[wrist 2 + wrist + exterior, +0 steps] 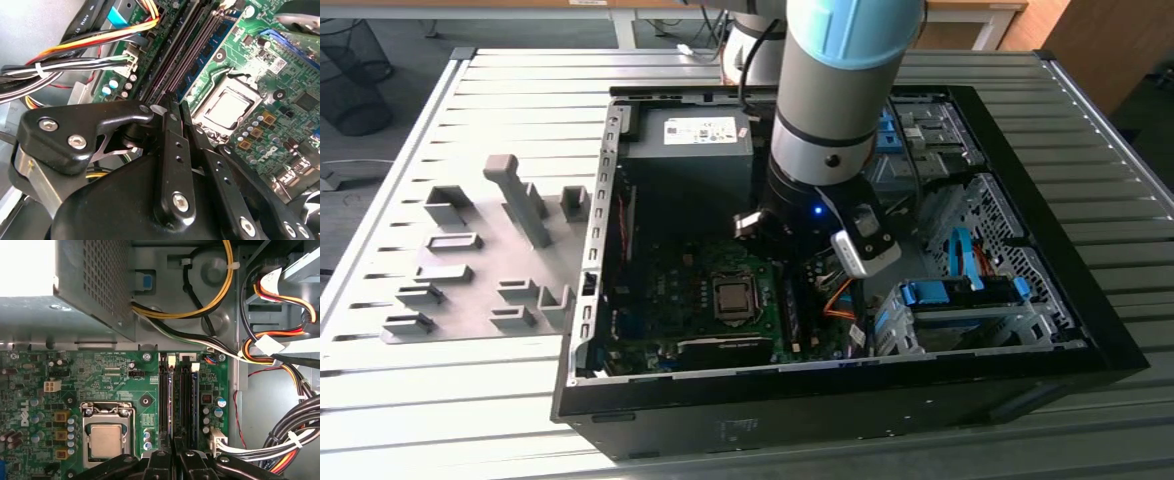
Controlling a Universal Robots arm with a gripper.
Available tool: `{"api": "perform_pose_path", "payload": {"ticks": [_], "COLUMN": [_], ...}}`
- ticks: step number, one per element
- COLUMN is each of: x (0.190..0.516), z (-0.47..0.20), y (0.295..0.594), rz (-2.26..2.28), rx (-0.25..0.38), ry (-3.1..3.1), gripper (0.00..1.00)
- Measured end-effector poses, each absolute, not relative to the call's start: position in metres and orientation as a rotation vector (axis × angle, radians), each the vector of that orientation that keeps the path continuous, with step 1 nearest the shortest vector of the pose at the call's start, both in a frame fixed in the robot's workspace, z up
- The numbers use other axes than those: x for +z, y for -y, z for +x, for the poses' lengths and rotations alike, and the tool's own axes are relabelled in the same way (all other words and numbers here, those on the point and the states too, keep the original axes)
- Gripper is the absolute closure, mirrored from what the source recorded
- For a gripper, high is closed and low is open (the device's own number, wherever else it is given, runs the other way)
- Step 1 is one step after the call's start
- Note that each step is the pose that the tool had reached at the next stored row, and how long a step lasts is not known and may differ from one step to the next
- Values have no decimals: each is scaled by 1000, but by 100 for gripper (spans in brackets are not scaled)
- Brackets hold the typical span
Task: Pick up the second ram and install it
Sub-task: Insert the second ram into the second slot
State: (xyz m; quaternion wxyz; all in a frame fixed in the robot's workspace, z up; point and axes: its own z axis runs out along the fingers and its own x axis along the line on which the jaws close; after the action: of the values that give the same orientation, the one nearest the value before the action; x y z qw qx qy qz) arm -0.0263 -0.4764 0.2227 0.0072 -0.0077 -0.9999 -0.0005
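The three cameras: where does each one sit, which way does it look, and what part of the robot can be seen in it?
Exterior view: off the arm, above the table, looking down into the open computer case; the arm's grey and light-blue body shows.
First wrist view: on the wrist, facing straight down at the motherboard and memory slots; the gripper shows.
Second wrist view: on the wrist, close behind the gripper, looking obliquely along the slots.
Both wrist views share the processor and the coloured cables.

Arm (834, 110) reaching down into open PC case (1067, 300) over motherboard (720, 300); grey fixture blocks (480, 260) on tabletop (400, 380) at exterior view's left.
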Motion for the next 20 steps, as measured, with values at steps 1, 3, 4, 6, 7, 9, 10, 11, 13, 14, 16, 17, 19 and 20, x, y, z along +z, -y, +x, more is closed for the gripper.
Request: {"api": "perform_pose_path", "payload": {"ticks": [1, 3, 4, 6, 7, 9, 10, 11, 13, 14, 16, 17, 19, 20], "x": [222, 221, 221, 220, 220, 220, 220, 220, 220, 219, 218, 218, 217, 217], "z": [-26, -26, -26, -26, -26, -26, -26, -26, -26, -26, -26, -26, -26, -26], "y": [476, 476, 476, 476, 476, 476, 476, 476, 476, 476, 476, 476, 476, 476], "rz": [-24, -24, -24, -24, -24, -23, -24, -24, -24, -24, -24, -24, -24, -24], "rx": [-2, -3, -3, -3, -3, -3, -3, -3, -4, -4, -4, -4, -5, -5], "ry": [3127, 3127, 3127, 3127, 3127, 3127, 3127, 3127, 3127, 3127, 3127, 3127, 3127, 3127], "gripper": [86, 86, 86, 86, 86, 86, 86, 86, 86, 86, 86, 86, 86, 86]}}
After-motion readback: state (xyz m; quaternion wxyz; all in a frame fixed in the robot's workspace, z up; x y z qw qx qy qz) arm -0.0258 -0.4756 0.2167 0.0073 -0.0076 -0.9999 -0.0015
